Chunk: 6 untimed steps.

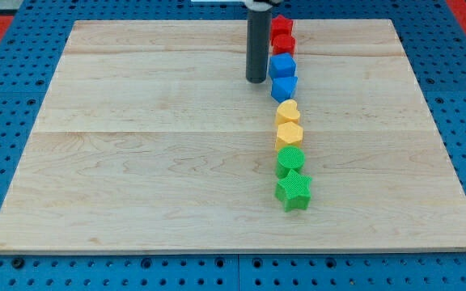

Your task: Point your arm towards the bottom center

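One wide wooden board [176, 137] fills most of the view, pale planks with the grain running left to right, lying on a blue pegboard surface [6, 267] that shows around its edges. My rod comes down from the view's top, a straight dark cylinder, and my tip [256, 81] rests on the board in the upper part, a little right of centre. It carries nothing and has no jaws to open or close; it is touching no block that I can make out, standing just to the left of the blue ones.

Eight blocks form a slightly wavy column down the view, just right of my rod. From the top: a red block [281, 26] and a second red block [283, 44], shapes unclear, partly beside the rod; a blue block [282, 65] and a blue angular block [284, 87]; a yellow heart [288, 111] and a yellow block [289, 133]; a green round block [290, 160]; and a green star [294, 191] at the column's lower end. Neighbours touch or nearly touch.

Bottom centre of the board lies well below my tip, left of the green star.
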Each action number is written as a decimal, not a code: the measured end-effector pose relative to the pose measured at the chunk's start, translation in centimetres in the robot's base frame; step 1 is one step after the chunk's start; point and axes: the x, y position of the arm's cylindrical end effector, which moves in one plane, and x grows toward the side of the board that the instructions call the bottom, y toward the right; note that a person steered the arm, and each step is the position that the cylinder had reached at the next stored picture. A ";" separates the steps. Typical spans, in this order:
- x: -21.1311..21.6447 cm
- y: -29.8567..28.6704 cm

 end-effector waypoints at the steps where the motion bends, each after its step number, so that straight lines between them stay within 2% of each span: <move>1: 4.1 -1.5; 2: 7.7 -3.7; 4: 18.4 -5.4; 5: 18.8 -5.4; 6: 18.1 -2.0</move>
